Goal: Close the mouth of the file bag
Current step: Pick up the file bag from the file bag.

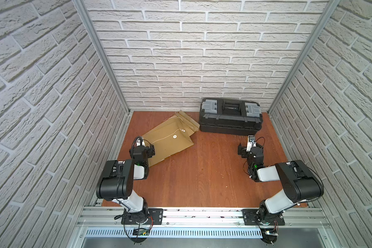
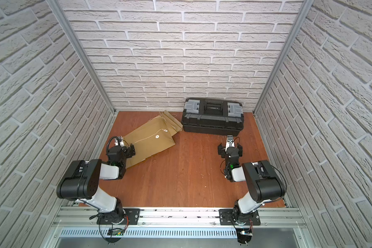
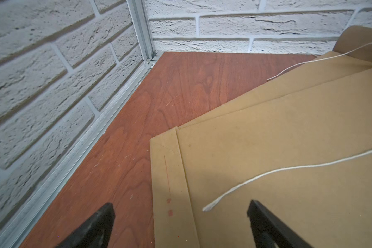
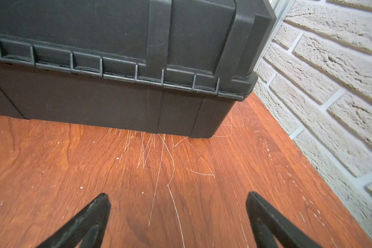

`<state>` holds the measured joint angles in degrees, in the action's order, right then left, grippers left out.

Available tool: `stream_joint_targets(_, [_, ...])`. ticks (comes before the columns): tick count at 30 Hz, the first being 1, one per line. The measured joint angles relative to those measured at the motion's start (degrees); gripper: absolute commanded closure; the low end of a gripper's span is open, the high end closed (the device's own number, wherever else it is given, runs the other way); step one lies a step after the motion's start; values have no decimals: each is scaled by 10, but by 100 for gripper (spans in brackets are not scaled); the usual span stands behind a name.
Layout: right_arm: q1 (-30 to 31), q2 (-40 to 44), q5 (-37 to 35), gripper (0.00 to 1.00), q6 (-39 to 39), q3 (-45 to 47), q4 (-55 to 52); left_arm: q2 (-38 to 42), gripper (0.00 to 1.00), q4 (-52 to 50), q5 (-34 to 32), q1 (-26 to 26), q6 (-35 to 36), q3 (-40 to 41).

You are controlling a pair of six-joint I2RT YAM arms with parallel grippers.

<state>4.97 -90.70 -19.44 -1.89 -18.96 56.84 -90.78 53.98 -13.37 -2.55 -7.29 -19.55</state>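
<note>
The file bag [image 1: 170,142] [image 2: 151,143] is a brown paper envelope lying flat at the back left of the table. Its mouth flap [image 1: 188,120] at the far end stands folded up and open. A white string [image 1: 159,140] [image 3: 266,174] runs from the round button [image 1: 175,136] toward my left gripper [image 1: 149,150] [image 2: 130,151]. That gripper [image 3: 180,206] hangs open over the bag's [image 3: 288,150] near corner, with the string's loose end between its fingers, untouched. My right gripper [image 1: 250,149] [image 2: 230,148] [image 4: 178,196] is open and empty above bare table, far from the bag.
A black toolbox [image 1: 231,118] [image 2: 213,117] [image 4: 116,64] stands at the back right, just beyond the right gripper and touching the bag's flap. Brick walls with metal rails [image 3: 90,137] close in the wooden table [image 1: 202,176] on three sides.
</note>
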Motion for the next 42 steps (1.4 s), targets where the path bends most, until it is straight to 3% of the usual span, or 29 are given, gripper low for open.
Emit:
stream_joint_targets(34, [2, 12, -14, 0, 0, 5, 2, 9, 2, -5, 7, 0, 0, 0])
stream_joint_targets(38, [21, 104, -63, 0, 10, 1, -75, 79, 2, -35, -40, 42, 18, 7])
stream_joint_targets(42, [49, 218, -98, 0, 46, -79, -278, 184, 2, -130, -97, 117, 30, -14])
